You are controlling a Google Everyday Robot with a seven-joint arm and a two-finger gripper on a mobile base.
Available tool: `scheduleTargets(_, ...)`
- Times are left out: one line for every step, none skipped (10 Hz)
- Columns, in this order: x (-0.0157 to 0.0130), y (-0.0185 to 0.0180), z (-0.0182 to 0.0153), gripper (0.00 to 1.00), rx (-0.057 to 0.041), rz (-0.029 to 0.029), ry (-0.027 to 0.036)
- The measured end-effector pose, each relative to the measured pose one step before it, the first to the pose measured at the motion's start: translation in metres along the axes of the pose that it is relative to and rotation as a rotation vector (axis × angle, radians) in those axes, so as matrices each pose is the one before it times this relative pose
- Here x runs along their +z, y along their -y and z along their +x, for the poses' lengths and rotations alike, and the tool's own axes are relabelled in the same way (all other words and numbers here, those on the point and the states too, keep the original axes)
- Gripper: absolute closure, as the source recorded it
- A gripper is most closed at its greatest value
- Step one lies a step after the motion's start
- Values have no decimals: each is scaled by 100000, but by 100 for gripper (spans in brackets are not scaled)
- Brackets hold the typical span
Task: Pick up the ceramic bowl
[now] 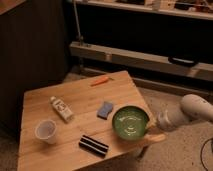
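Ceramic bowl (green) touches the gripper; jaws' state seemingly unreadable.

Glossy green ceramic bowl, pale claw

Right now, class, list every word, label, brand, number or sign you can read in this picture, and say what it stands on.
Nothing can be read.
Small bottle: its label shows dark marks, too blurred to read.
Ceramic bowl, white cup, blue sponge, black striped packet, orange carrot: no text visible.
The gripper sits at the bowl's right rim, unmarked.
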Motion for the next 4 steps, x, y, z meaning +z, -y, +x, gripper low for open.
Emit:
scheduleTargets(-618, -566, 243, 100, -444, -2600, -956)
scheduleTargets(-697, -751, 339, 100, -892, -3162, -1364)
scheduleTargets(-949, -928, 493, 100, -1732, -2668, -2076)
scheduleTargets(-820, -1056, 483, 100, -2653, -1682, -1390)
